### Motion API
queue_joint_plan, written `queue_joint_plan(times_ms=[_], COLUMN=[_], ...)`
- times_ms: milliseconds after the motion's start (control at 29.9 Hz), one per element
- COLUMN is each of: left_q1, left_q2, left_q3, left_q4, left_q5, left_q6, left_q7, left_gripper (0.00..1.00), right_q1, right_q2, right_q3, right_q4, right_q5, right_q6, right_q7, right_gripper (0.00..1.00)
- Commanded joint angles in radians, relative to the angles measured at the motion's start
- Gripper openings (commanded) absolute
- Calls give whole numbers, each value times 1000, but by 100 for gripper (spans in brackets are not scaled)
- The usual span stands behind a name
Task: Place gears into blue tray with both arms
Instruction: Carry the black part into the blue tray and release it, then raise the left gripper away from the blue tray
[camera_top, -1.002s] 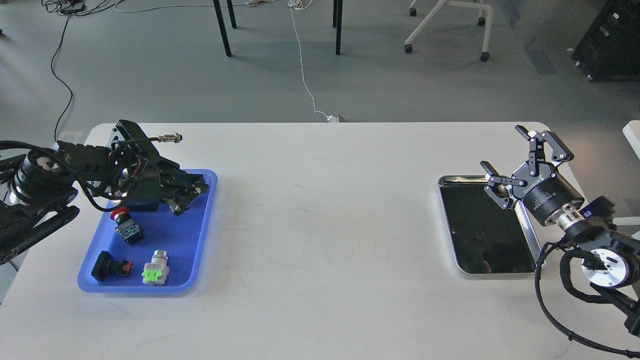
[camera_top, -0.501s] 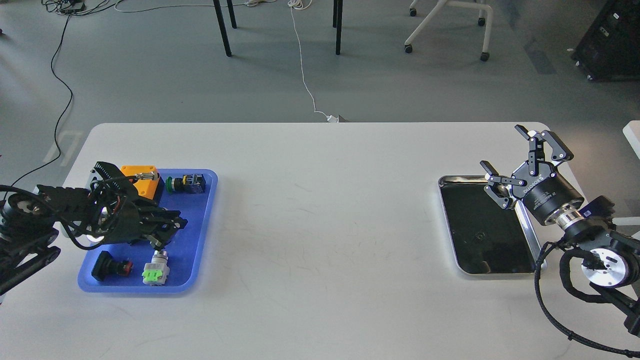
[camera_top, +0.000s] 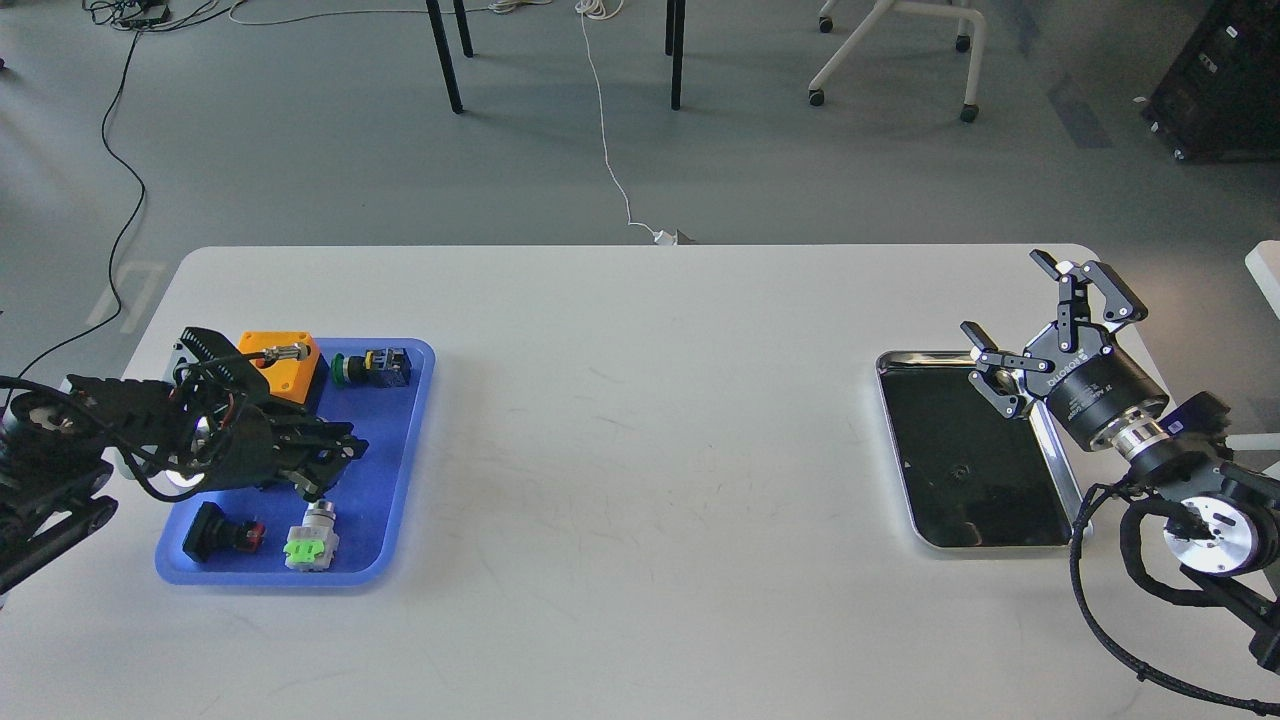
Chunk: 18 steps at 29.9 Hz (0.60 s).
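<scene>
The blue tray (camera_top: 385, 470) lies at the table's left. My left gripper (camera_top: 335, 465) hovers over its middle, pointing right; it looks dark and bunched, so its fingers cannot be told apart. One tiny dark round gear (camera_top: 960, 470) lies in the steel tray (camera_top: 1000, 535) at the right. My right gripper (camera_top: 1005, 300) stands open and empty above that tray's far right corner, well apart from the gear.
In the blue tray are an orange box (camera_top: 280, 360), a green-capped switch (camera_top: 370, 367), a black and red switch (camera_top: 222, 532) and a green and silver switch (camera_top: 312, 540). Chair legs and cables lie on the floor beyond the table.
My left arm has drawn back toward me and to the left over the blue tray, uncovering the orange box and the green-capped switch and covering a red-capped switch. The right arm has not moved.
</scene>
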Motion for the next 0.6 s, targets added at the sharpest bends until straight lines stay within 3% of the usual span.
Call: queue_joint_plan(times_ms=[0, 67, 267, 368, 468, 568], left_q1=[0, 0, -6, -9, -9, -6], left_q2=[3, 4, 12, 15, 17, 13], left_q3=[-1, -1, -61, -153, -187, -189], left_q4=[1, 1, -31, -124, -193, -227], left_q5=[0, 0, 0, -14, -277, -496], left_q6=[-1, 0, -1, -14, -15, -11], left_q7=[0, 0, 0, 0, 0, 0], left_gripper=[60, 79, 81, 89, 98, 98], right_q1=[0, 0, 0, 1, 1, 1], right_q2=[0, 0, -5, -6, -8, -8], right_q3=[0, 0, 0, 0, 0, 0], right_q4=[1, 1, 1, 1, 3, 1], right_q5=[0, 0, 0, 0, 0, 0], right_q6=[0, 0, 2, 3, 3, 3], right_q7=[0, 0, 0, 0, 0, 0], right_gripper=[97, 97, 97, 97, 97, 97])
